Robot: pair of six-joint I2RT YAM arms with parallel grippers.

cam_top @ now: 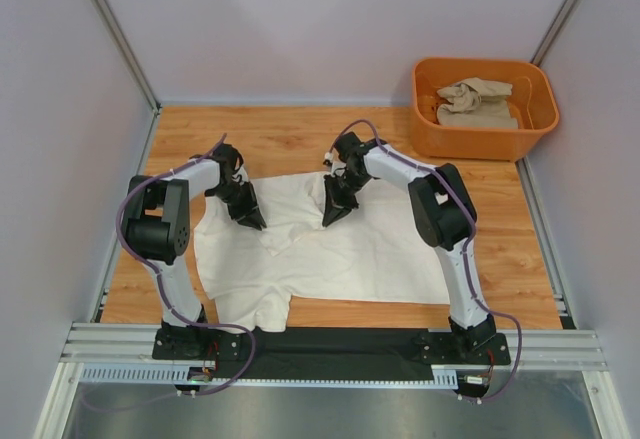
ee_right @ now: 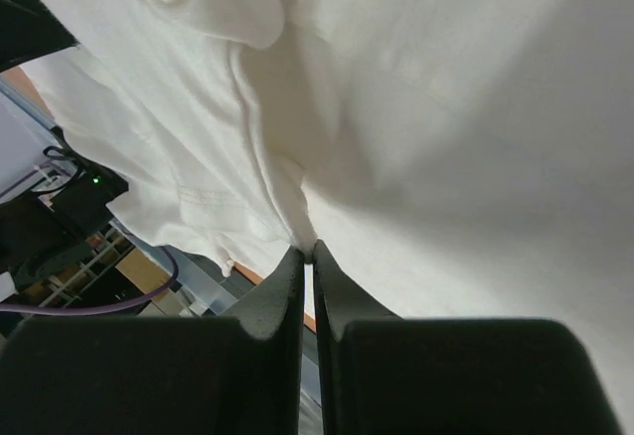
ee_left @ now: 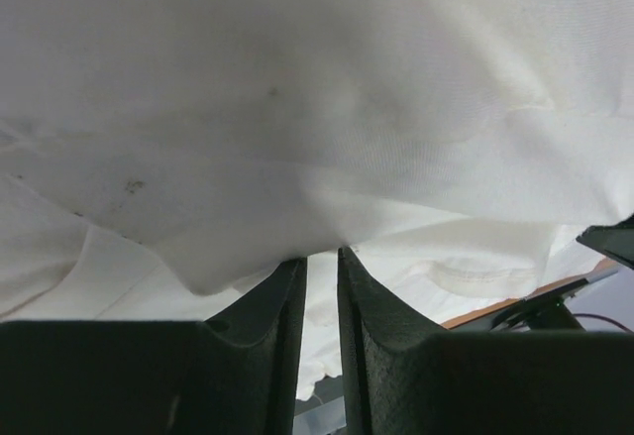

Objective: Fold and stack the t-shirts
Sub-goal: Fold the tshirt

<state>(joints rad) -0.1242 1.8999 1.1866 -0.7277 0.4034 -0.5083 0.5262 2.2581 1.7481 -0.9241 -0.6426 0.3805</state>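
A cream-white t-shirt [cam_top: 360, 254] lies spread on the wooden table, its far edge raised and drawn toward the near side. My left gripper [cam_top: 252, 221] has just let go of that edge on the left and my right gripper [cam_top: 333, 217] pinches it near the middle. In the left wrist view the left gripper [ee_left: 322, 254] has a narrow gap, with the shirt [ee_left: 297, 108] lying beyond its tips. The right gripper [ee_right: 308, 247] is shut tight on a pinch of the same shirt [ee_right: 446, 108]. A sandy beige t-shirt [cam_top: 475, 102] sits crumpled in the tub.
An orange plastic tub [cam_top: 480, 144] stands at the back right corner of the table [cam_top: 300, 134]. Pale walls close in the left, right and back sides. A metal rail with the arm bases runs along the near edge.
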